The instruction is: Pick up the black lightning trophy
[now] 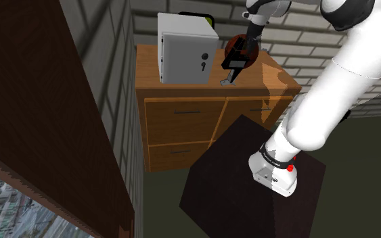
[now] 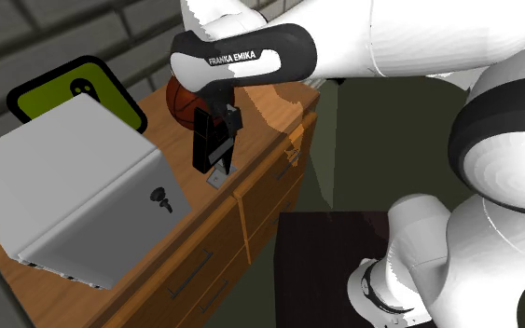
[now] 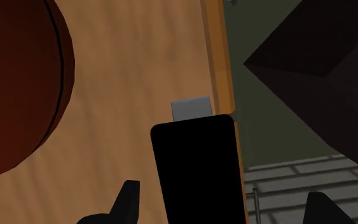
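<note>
Dresser [image 1: 263, 80] of wood bears black trophy [image 3: 199, 165]; brick wall [image 1: 304, 30] behind.

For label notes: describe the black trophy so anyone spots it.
Find the wooden drawer cabinet with a grey safe box on top. Beside the safe, at the front edge, a flat black trophy stands on a small grey base. Unlike the round reddish-brown ball behind it, it is slim and black.

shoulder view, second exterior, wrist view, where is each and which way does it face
Shoulder view: beside the dark box stand, looking down at the wooden drawer cabinet; white arm shows.
Second exterior view: over the grey safe box, facing along the cabinet toward the arm.
Wrist view: looks down past open black fingers onto the black, grey-based trophy.
All share the reddish-brown ball.
</note>
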Robot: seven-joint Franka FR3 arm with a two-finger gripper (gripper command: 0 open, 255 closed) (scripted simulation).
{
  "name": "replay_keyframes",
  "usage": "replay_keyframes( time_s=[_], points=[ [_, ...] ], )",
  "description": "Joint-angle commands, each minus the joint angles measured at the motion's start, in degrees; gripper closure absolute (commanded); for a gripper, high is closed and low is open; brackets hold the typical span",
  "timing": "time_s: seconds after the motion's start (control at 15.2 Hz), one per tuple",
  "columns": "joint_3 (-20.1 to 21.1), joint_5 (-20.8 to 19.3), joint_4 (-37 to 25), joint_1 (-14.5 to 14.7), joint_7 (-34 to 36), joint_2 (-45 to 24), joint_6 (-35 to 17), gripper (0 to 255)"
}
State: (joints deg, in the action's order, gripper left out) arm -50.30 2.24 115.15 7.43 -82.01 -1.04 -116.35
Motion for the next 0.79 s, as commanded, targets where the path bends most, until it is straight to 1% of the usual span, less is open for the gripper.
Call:
replay_keyframes(
  time_s=[0.0,0.4,0.53,0.59,0.73],
  points=[
    [-0.31,2.62,-1.37,-0.53,-2.97,-2.83,-0.37,0],
    [0.03,5.21,1.66,-1.19,-4.86,-5.48,-4.98,0],
    [0.04,5.21,1.66,-1.20,-4.86,-5.47,-4.98,0],
    [0.06,5.23,1.72,-1.19,-4.84,-5.49,-5.05,255],
    [0.07,5.22,1.69,-1.17,-4.81,-5.49,-5.02,255]
  ],
)
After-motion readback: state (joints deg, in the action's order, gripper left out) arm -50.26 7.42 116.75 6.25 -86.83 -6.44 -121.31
